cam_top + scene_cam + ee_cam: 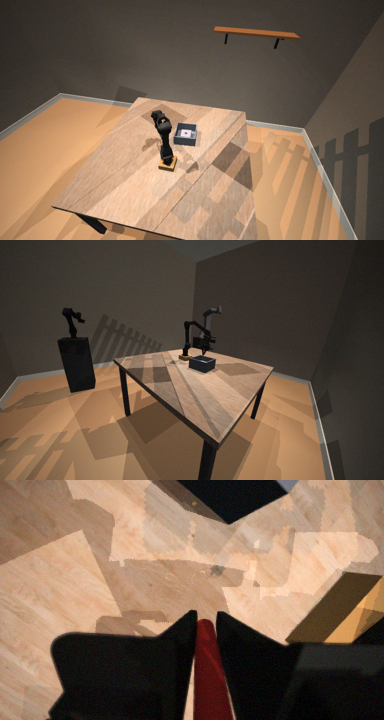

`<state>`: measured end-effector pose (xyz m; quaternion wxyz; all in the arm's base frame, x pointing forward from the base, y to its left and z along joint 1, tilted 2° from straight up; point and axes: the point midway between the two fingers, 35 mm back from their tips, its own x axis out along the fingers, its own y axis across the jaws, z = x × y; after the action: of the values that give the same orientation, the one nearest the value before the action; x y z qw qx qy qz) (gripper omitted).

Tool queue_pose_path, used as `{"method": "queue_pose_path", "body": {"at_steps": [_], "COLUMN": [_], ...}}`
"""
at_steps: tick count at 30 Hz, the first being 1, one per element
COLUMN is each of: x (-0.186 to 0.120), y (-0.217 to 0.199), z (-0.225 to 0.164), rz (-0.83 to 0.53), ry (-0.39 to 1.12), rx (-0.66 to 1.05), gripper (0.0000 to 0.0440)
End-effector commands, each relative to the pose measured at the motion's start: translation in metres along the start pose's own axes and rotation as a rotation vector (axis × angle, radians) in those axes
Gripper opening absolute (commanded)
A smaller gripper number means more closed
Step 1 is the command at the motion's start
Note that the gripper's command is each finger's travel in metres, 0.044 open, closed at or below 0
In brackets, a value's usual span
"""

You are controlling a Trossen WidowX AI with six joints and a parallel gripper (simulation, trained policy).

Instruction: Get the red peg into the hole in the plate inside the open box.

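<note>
red peg point(203, 352) point(208, 675) sits pinched between my nearly closed fingers point(203, 353), off the bench, beside the open box point(185, 140) point(201, 365) point(235, 500); i judge it must travel sideways over the rim.

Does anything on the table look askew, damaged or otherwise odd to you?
Nothing stands out: the box sits level with its plate inside, and the gripper holds the red peg without visible damage.

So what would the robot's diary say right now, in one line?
tool: shut on red peg | peg: above table, outside box | plate: in box, hole unfilled
</note>
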<state>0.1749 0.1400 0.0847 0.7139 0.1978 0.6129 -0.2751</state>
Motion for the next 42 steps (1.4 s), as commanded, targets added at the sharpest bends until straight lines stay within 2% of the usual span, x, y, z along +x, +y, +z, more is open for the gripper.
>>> {"method": "queue_pose_path", "body": {"at_steps": [1, 10, 21, 32, 42], "x": [-0.011, -0.030, -0.036, -0.025, -0.004], "y": [0.002, 0.006, 0.008, 0.001, -0.007], "z": [0.009, 0.044, 0.098, 0.151, 0.190], "rz": [0.013, 0.036, 0.052, 0.043, 0.032], "ry": [-0.020, -0.075, -0.137, -0.174, -0.162], "rx": [0.022, 0.131, 0.248, 0.303, 0.284], "gripper": [0.0000, 0.0000, 0.0000, 0.0000, 0.0000]}}
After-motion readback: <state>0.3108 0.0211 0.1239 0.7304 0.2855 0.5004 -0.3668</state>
